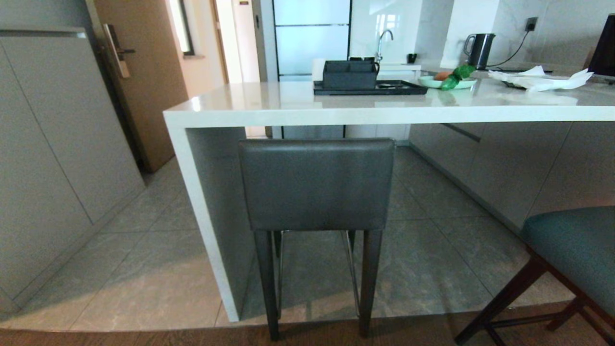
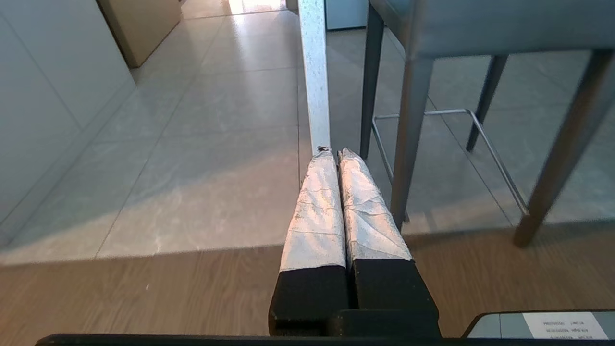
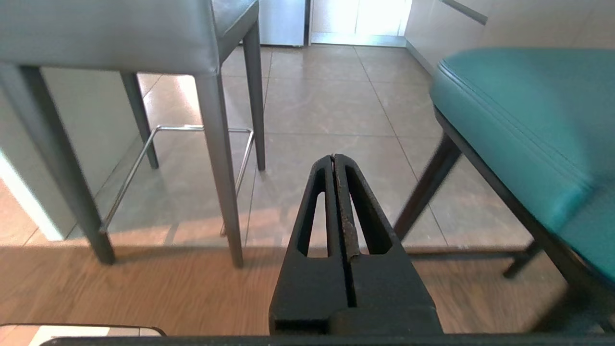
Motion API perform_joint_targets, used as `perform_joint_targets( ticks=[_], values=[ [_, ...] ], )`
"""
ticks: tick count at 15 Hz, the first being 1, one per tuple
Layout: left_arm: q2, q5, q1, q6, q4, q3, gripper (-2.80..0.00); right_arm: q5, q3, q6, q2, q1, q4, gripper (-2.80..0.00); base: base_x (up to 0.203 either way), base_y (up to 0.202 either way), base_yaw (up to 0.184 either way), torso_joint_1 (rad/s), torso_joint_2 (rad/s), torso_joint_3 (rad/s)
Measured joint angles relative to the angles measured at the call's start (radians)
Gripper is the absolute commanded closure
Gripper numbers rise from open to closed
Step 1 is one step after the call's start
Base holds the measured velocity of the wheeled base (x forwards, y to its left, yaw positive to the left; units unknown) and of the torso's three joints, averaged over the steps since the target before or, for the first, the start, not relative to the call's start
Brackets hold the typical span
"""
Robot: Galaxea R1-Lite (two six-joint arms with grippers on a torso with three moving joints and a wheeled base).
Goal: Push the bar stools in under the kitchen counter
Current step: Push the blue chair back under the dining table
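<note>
Both end effectors, left (image 2: 335, 153) and right (image 3: 334, 157), are held low, pinched closed on nothing, with the grey stool (image 1: 317, 185) found dead ahead, half under the tabletop (image 1: 298, 111), and the teal stool (image 1: 576, 250) parked nearer the right arm.

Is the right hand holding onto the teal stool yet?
No. In the right wrist view the right hand is shut on nothing, low over the floor, with the teal stool off to one side, untouched.

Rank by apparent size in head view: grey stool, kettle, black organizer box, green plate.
1. grey stool
2. black organizer box
3. green plate and kettle look alike; the plate is wider, the kettle taller and farther off, so unranked.
</note>
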Motion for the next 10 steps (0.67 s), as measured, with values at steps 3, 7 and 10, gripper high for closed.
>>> perform_joint_targets(
  ticks=[3,7,10],
  values=[
    [0.0,0.0,0.0,0.0,0.0,0.0,0.0,-0.001,0.0,0.004,0.0,0.0,0.0,0.0,-0.199,0.0,-0.001,0.001,0.0,0.001],
    [0.0,0.0,0.0,0.0,0.0,0.0,0.0,-0.001,0.0,0.006,0.0,0.0,0.0,0.0,-0.197,0.0,-0.002,0.001,0.0,0.001],
    [0.0,0.0,0.0,0.0,0.0,0.0,0.0,-0.001,0.0,0.006,0.0,0.0,0.0,0.0,-0.197,0.0,-0.002,0.002,0.0,0.0]
  ],
)
